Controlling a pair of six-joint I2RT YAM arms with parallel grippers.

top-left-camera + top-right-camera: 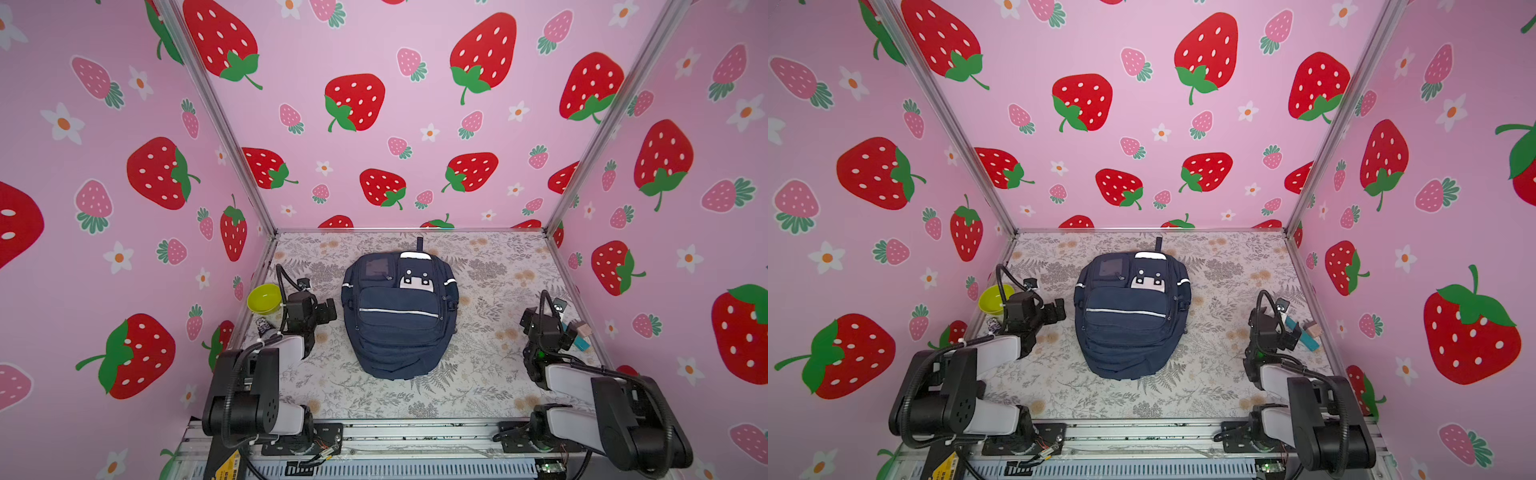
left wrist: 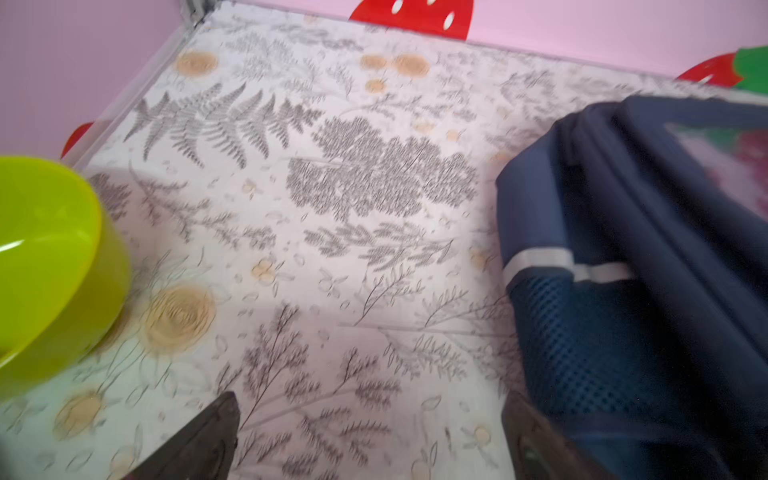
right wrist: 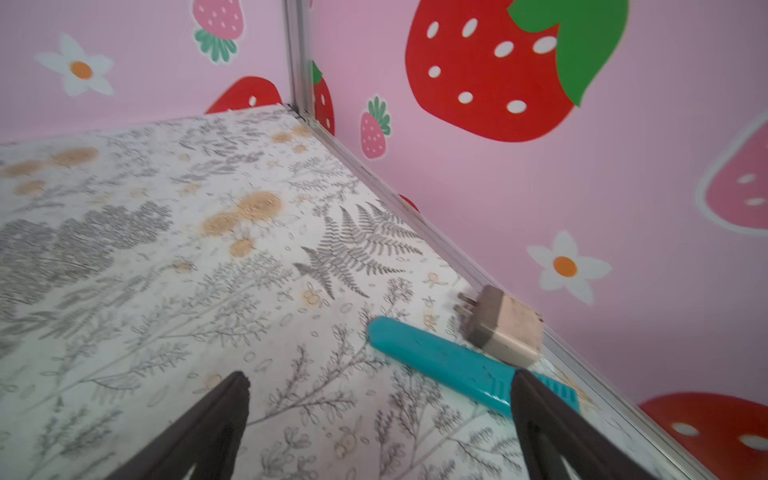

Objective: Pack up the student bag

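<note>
The student bag (image 1: 399,328) (image 1: 1129,332) is a navy-blue backpack lying flat in the middle of the table, front side up, top loop toward the back wall. Its mesh side pocket and a silver stripe show in the left wrist view (image 2: 623,299). My left gripper (image 1: 332,309) (image 1: 1061,309) (image 2: 372,399) is open just left of the bag, with only tablecloth between its fingers. My right gripper (image 1: 571,334) (image 1: 1295,336) (image 3: 380,376) is open near the right wall. One of its fingers (image 3: 536,407) overlaps the end of a teal bar (image 3: 440,361), and nothing is held.
A beige plug adapter (image 3: 505,328) (image 1: 584,328) lies beside the teal bar (image 1: 582,343) against the right wall rail. A lime-green bowl (image 1: 264,298) (image 2: 45,266) stands at the left edge, behind my left arm. A small black-and-white item (image 1: 264,326) lies in front of the bowl.
</note>
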